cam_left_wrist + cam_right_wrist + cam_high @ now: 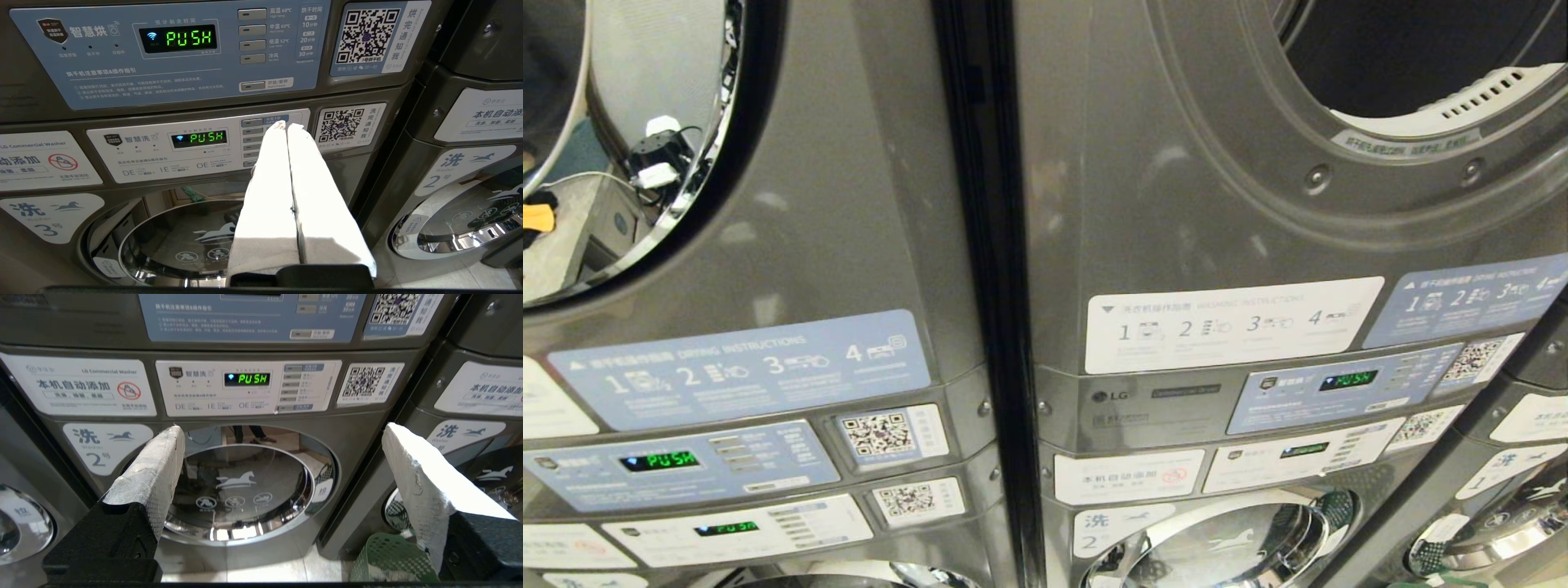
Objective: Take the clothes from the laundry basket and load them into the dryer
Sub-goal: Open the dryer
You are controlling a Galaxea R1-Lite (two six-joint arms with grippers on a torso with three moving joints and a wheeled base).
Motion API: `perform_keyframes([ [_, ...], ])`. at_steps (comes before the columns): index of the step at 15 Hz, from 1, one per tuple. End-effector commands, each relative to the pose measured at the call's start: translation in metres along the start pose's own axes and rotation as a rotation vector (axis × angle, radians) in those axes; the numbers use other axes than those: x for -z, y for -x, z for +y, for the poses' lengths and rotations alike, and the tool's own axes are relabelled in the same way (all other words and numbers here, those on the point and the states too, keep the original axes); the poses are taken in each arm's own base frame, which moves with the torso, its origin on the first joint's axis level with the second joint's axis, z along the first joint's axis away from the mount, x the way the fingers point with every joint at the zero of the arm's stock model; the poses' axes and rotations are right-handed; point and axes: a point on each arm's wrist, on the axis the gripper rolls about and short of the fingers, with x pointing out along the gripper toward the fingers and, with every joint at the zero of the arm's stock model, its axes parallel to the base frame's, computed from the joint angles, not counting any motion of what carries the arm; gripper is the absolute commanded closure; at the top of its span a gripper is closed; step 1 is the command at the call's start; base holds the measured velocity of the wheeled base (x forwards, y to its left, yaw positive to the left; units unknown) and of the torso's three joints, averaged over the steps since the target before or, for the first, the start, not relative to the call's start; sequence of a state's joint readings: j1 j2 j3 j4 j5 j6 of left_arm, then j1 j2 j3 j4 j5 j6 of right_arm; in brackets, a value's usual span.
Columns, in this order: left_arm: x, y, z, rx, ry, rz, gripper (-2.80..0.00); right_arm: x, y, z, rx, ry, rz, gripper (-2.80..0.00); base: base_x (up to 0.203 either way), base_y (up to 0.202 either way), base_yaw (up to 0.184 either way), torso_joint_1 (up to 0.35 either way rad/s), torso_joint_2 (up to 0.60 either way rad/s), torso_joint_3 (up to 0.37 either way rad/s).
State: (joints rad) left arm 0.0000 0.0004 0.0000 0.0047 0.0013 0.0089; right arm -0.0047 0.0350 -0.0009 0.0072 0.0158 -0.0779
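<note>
The dryer [1241,147] fills the upper right of the head view, on the grey stack whose washer is marked 2. Its round opening is dark, with no door across it. Neither arm shows in the head view. My right gripper [282,428] is open and empty, its white-wrapped fingers [155,469] spread wide before the washer door under the dryer. The green laundry basket [388,559] stands on the floor down to that gripper's right. Some pale clothes are in view in the basket. My left gripper [288,125] is shut on nothing, in front of the neighbouring stack's panel.
The chrome-ringed washer door with a white horse logo [237,486] is closed below the dryer. The stack marked 3 [49,212] stands to the left and another stack [470,392] to the right. Lit panels read PUSH [1347,380]. Pale floor tiles [245,571] lie below.
</note>
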Motion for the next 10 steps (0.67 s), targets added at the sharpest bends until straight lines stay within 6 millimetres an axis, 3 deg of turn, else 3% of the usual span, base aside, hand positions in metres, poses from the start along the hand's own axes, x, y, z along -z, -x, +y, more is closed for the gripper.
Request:
perform_keyframes([
  [1,0.0,0.0,0.0,0.0,0.0,-0.001,0.0,0.0011,0.0025,0.0001,0.0,-0.001,-0.034,-2.8,0.0,0.0,0.0,0.0,0.0,0.0],
  [10,0.0,0.0,0.0,0.0,0.0,-0.001,0.0,0.0011,0.0025,0.0001,0.0,-0.002,-0.034,-2.8,0.0,0.0,0.0,0.0,0.0,0.0],
])
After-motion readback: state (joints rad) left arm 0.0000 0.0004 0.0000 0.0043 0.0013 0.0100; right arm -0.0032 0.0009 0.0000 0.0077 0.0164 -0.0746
